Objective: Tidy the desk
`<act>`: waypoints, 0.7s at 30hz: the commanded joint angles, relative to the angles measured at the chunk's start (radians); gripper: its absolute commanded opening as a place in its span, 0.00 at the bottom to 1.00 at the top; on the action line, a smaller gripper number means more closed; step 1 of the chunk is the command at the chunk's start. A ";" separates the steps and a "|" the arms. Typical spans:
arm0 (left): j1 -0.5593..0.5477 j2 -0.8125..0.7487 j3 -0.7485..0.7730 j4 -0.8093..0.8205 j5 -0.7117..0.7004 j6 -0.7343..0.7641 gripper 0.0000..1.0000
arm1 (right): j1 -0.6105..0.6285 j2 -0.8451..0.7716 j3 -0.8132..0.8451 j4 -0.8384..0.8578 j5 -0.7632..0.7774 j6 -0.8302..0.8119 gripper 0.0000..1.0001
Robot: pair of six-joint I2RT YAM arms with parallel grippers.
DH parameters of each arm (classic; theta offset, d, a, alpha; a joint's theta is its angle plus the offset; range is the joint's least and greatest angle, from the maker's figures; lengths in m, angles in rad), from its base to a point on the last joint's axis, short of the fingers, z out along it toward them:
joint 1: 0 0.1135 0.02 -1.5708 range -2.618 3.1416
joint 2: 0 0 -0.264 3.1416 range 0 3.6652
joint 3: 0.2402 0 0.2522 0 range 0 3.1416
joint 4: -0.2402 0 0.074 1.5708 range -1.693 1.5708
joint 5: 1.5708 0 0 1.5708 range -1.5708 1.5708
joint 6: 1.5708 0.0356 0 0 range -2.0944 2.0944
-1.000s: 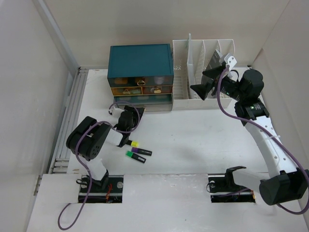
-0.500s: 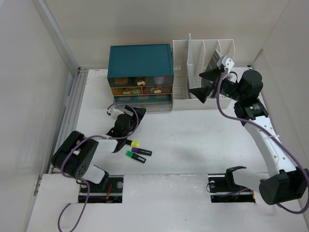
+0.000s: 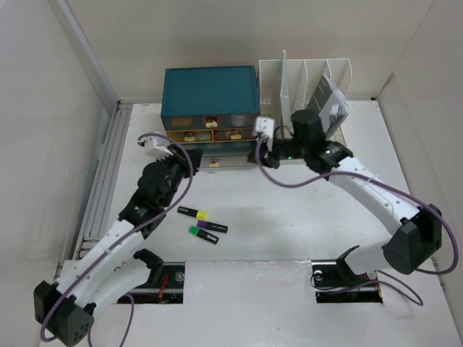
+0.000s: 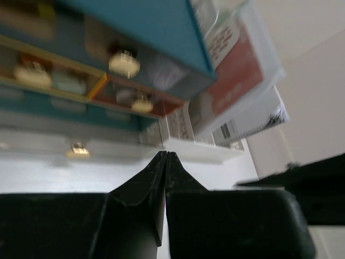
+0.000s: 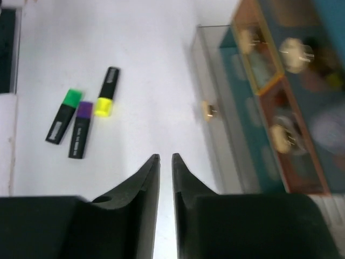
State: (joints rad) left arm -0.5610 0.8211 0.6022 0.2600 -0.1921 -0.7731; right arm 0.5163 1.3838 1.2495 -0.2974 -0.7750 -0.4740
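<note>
The white desk carries three highlighters, yellow, purple and green, lying left of centre. My left gripper reaches toward the lower left front of the teal drawer box. In the left wrist view its jaws are pressed together on nothing. My right gripper hangs at the box's lower right corner. The right wrist view shows it with a narrow gap and nothing between, above bare desk beside the clear bottom drawer.
A white slotted file rack stands right of the drawer box, with a notebook leaning in it. A metal rail runs along the left edge. Two cut-outs sit at the front by the arm bases.
The left arm rose from low at the front of the drawer box and its jaws shut. The right arm swung down and left from the file rack, its jaws narrowing.
</note>
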 commanded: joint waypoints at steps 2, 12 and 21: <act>0.000 -0.100 0.175 -0.252 -0.148 0.391 0.10 | 0.183 0.039 -0.015 -0.046 0.259 -0.202 0.32; 0.000 -0.322 0.099 -0.286 -0.329 0.632 0.76 | 0.412 0.328 0.037 -0.089 0.339 -0.227 0.62; 0.000 -0.573 0.018 -0.215 -0.540 0.607 0.97 | 0.496 0.485 0.088 -0.066 0.411 -0.172 0.64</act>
State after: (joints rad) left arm -0.5610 0.2642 0.6388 -0.0227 -0.6552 -0.1871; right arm 0.9943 1.8740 1.2774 -0.3874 -0.3950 -0.6689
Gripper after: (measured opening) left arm 0.971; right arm 0.635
